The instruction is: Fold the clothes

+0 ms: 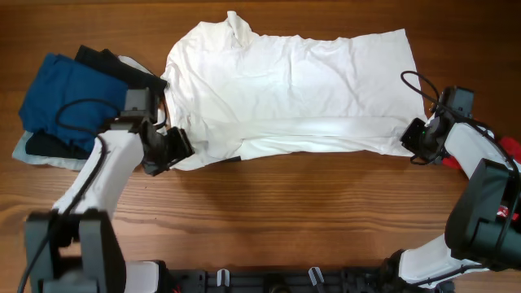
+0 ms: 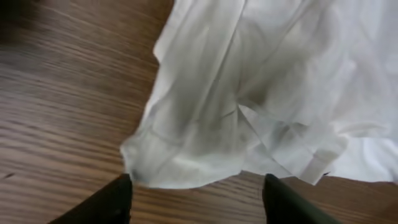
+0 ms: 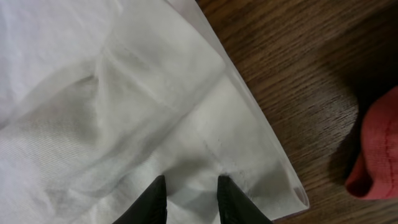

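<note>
A large white T-shirt (image 1: 293, 89) lies spread flat across the far middle of the table, with no black print showing. My left gripper (image 1: 175, 149) is at its near left corner. In the left wrist view the left gripper (image 2: 198, 193) is open, with the bunched shirt corner (image 2: 186, 155) just ahead of the fingertips and bare wood between them. My right gripper (image 1: 417, 142) is at the near right corner. In the right wrist view its fingers (image 3: 189, 196) stand slightly apart over the shirt fabric (image 3: 124, 93).
A pile with a blue garment (image 1: 61, 94) and a black garment (image 1: 114, 65) over a pale one (image 1: 24, 150) lies at the far left. A red garment (image 1: 511, 150) lies at the right edge, and it also shows in the right wrist view (image 3: 379, 149).
</note>
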You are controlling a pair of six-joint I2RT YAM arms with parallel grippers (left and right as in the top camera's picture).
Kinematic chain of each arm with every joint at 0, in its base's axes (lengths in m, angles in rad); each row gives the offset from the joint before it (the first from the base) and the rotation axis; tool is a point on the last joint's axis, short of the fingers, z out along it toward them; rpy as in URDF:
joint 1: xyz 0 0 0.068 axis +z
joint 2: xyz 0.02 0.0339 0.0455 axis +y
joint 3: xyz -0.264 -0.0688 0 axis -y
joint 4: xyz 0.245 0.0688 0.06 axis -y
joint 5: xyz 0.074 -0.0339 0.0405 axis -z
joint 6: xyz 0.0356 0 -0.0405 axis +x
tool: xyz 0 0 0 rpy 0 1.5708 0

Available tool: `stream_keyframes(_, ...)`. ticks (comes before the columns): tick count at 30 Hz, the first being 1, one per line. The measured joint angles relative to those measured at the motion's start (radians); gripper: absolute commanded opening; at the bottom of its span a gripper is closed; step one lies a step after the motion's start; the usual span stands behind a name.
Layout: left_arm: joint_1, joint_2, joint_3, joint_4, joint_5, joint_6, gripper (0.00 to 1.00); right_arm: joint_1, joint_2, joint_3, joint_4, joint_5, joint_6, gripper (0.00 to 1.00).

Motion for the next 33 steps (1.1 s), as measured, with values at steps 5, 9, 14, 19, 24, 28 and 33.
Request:
stream_keyframes(5, 0.005, -0.027, -0.002, -0.011, -0.018, 0.0, 0.75, 0.011, 0.0, 0.0, -0.009, 0.042, 0.023, 0.28)
stream_keyframes(9, 0.005, -0.027, -0.05, -0.001, -0.016, 0.0, 0.76, 0.01, 0.0, 0.0, -0.024, 0.082, 0.048, 0.28)
stream_keyframes(14, 0.005, -0.027, -0.155, 0.101, -0.008, 0.0, 0.77, 0.01, 0.0, 0.003, -0.043, 0.107, 0.081, 0.28)
stream_keyframes(19, 0.005, -0.027, -0.184, 0.176, -0.006, 0.0, 0.73, 0.008, 0.0, 0.005, -0.061, 0.135, 0.114, 0.29)
stream_keyframes(24, 0.005, -0.027, -0.184, 0.215, -0.006, 0.002, 0.57, 0.008, 0.0, 0.005, -0.062, 0.139, 0.122, 0.29)
stream_keyframes(28, 0.005, -0.027, -0.184, 0.245, -0.006, 0.006, 0.09, 0.008, -0.001, 0.005, -0.063, 0.143, 0.126, 0.29)
stream_keyframes(33, 0.005, -0.027, -0.184, 0.256, -0.03, 0.005, 0.04, 0.008, -0.001, 0.005, -0.063, 0.146, 0.126, 0.29)
